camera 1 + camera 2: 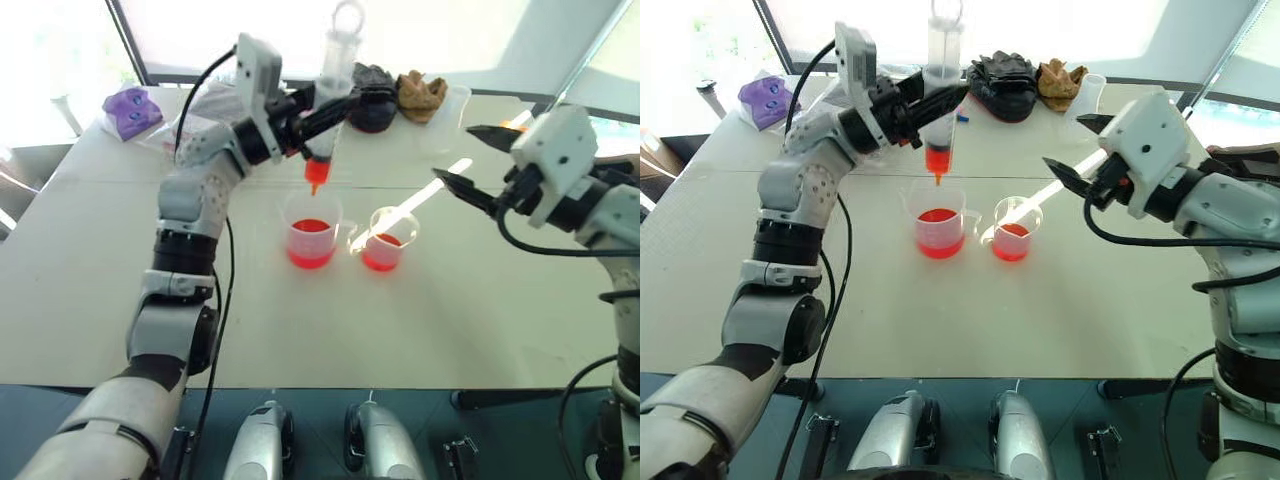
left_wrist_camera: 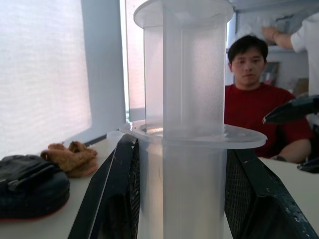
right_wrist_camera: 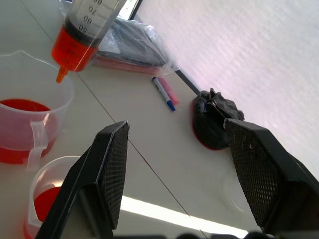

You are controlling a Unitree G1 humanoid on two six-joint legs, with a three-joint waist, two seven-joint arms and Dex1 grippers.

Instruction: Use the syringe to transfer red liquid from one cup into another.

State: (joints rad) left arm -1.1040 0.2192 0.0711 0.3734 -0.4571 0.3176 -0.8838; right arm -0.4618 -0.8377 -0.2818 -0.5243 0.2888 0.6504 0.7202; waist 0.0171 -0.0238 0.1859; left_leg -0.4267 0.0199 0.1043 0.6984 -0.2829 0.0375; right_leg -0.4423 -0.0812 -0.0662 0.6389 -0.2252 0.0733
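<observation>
My left gripper (image 1: pixel 335 105) is shut on the syringe (image 1: pixel 322 155) and holds it upright, orange tip down, just above the larger handled beaker (image 1: pixel 312 235). Red liquid (image 1: pixel 939 157) fills the lower end of the syringe barrel, and the plunger stands high. The beaker holds red liquid (image 1: pixel 311 245) in its lower part. Right beside it, on its right, stands the smaller cup (image 1: pixel 385 240) with a little red liquid at the bottom. My right gripper (image 1: pixel 470 160) hovers open to the right of the cups, above the table, with nothing between its fingers.
At the table's far edge lie a black glove (image 1: pixel 372 95), a brown cloth (image 1: pixel 422 92) and a clear empty cup (image 1: pixel 1092 90). A purple object (image 1: pixel 130 108) sits far left. A marker pen (image 3: pixel 163 93) lies beside a plastic bag. A person in red (image 2: pixel 259 99) sits beyond the table.
</observation>
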